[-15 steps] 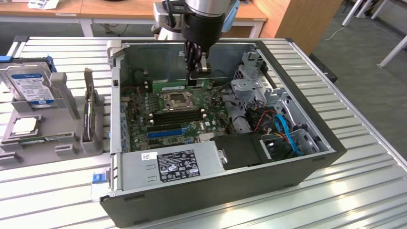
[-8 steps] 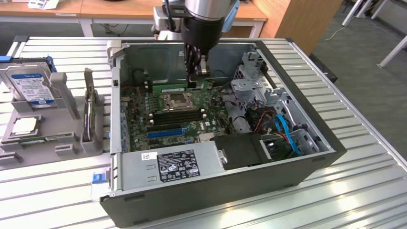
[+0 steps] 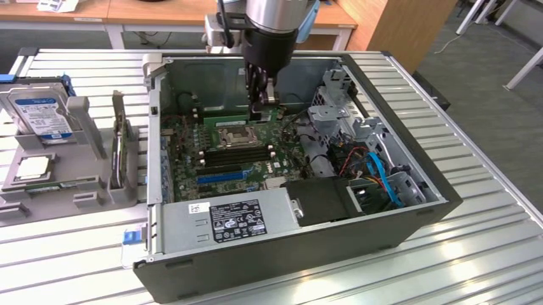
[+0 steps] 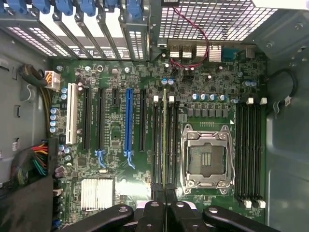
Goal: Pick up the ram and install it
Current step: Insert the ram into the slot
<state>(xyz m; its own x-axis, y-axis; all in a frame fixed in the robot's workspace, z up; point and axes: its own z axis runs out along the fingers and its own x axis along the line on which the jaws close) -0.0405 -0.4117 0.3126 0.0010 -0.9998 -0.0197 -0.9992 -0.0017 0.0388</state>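
Vertically down, fingers [image 3: 266,99] around ram [image 4: 164,145]

Work surface: slatted metal table [image 3: 475,210], light glinting off the slats nearest the camera. Behind it stand wooden desks [image 3: 152,9] on white frames and a wooden side panel [image 3: 398,25]. Grey carpeted floor [image 3: 484,70] on the exterior view's right, with white furniture legs [image 3: 522,67] and a pale cable [image 3: 447,43] lying on it.

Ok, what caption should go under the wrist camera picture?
Gripper holding the ram edge-on over the motherboard, beside the empty processor socket.
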